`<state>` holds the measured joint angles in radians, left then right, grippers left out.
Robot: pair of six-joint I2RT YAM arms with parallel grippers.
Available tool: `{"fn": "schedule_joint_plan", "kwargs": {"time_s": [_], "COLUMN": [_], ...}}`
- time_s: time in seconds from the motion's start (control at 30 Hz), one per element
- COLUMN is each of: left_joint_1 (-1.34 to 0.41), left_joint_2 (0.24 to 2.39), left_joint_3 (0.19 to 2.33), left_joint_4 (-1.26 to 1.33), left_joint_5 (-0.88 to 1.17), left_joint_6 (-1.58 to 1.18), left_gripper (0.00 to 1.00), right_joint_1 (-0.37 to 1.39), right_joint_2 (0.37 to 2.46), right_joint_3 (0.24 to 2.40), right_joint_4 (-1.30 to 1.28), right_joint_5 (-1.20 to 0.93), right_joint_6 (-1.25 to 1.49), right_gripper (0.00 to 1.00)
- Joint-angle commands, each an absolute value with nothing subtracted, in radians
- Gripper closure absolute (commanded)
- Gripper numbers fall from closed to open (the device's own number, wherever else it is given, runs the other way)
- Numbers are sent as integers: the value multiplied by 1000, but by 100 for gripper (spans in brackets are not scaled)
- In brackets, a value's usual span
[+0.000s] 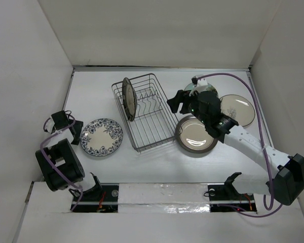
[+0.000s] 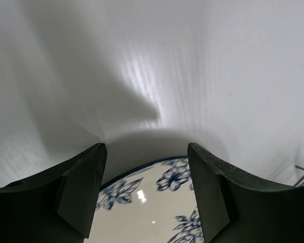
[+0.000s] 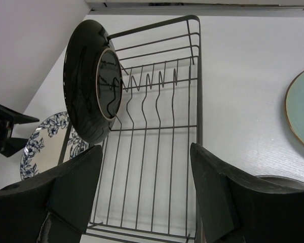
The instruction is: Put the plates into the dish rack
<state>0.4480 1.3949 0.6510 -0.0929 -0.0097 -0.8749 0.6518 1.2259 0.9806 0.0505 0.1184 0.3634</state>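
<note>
Now: one plate stands in the dish rack (image 1: 151, 126), four lie flat on the table (image 1: 91, 96).

At far left the left gripper (image 1: 73, 129) hangs with jaws apart and empty at the left rim of the blue-and-white floral plate (image 1: 102, 137); whether it touches cannot be told. The dark brown plate (image 1: 128, 98) stands on edge among the tines at the rack's left end. The right gripper (image 1: 175, 101) is spread wide, holding nothing, above the rack's right rim. Right of the rack lie the brown-rimmed cream plate (image 1: 192, 136), partly under the right arm, the pale teal plate (image 3: 301, 106), and the cream plate with branch motif (image 1: 238, 110).
</note>
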Motion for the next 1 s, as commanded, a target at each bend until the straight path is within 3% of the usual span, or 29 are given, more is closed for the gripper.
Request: {"fn": "schedule_joint_plan", "kwargs": {"time_s": [0.0, 0.23, 0.43, 0.7, 0.97], "left_joint_1": [457, 457, 394, 282, 195], "left_joint_2": [1474, 1462, 1160, 905, 940], "left_joint_3": [689, 727, 655, 611, 561], "left_joint_4": [-19, -36, -106, -196, -369], "left_joint_5": [80, 40, -142, 99, 382], "left_joint_6": [-928, -884, -838, -700, -637], "left_gripper": [37, 34, 36, 100, 100], "right_joint_1": [666, 666, 666, 666, 647], "right_joint_2": [1226, 1221, 1230, 1238, 1241], "right_joint_3": [1008, 1008, 1008, 1006, 1005], "right_joint_4": [110, 104, 107, 109, 104], "right_joint_5": [106, 114, 101, 103, 107], "right_joint_6": [361, 354, 357, 357, 356], "right_gripper": [25, 25, 25, 24, 24]}}
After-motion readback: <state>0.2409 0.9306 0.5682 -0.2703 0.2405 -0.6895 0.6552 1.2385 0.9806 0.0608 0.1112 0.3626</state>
